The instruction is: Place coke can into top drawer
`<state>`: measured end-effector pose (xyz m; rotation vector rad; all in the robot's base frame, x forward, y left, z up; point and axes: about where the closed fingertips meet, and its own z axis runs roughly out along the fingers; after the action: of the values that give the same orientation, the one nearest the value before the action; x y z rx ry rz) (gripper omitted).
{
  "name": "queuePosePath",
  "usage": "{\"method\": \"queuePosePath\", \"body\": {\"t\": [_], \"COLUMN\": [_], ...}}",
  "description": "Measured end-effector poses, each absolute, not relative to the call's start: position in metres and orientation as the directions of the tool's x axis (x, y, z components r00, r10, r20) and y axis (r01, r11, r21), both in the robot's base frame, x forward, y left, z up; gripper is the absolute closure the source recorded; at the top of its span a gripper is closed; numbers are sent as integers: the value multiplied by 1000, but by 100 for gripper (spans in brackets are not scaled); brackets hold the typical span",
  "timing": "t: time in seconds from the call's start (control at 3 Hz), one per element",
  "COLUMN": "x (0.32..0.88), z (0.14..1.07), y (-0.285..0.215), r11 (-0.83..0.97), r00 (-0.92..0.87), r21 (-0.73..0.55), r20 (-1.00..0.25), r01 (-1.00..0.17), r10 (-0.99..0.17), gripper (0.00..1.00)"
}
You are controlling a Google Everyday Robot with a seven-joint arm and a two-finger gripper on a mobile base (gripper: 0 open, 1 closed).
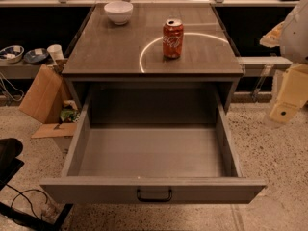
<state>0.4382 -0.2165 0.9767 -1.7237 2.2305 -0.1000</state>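
Note:
The red coke can (173, 38) stands upright on the grey cabinet top (110, 52), right of centre. The top drawer (154, 189) is pulled fully out toward me; its inside holds nothing, and its black handle (154, 195) is on the front panel. My gripper (288, 99) hangs at the right edge of the view, beside the cabinet's right side. It is well to the right of the can and higher than the can, and it holds nothing. The white arm (297, 28) rises above it.
A white bowl (118, 12) sits at the back left of the cabinet top. A cardboard box (43, 97) and clutter lie on the floor to the left. A shelf with dishes (19, 56) is at far left. Cables (24, 201) lie bottom left.

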Motion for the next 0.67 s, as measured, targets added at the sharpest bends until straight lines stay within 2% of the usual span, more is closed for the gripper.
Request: {"method": "queuePosePath", "body": {"t": [0.67], "x": [445], "z": [973], "y": [-216], "r11": [278], "r00": [-216], "r21": [-264], "r20": [-239], "r01": [-924], "r10": [-947], "gripper": [0]}}
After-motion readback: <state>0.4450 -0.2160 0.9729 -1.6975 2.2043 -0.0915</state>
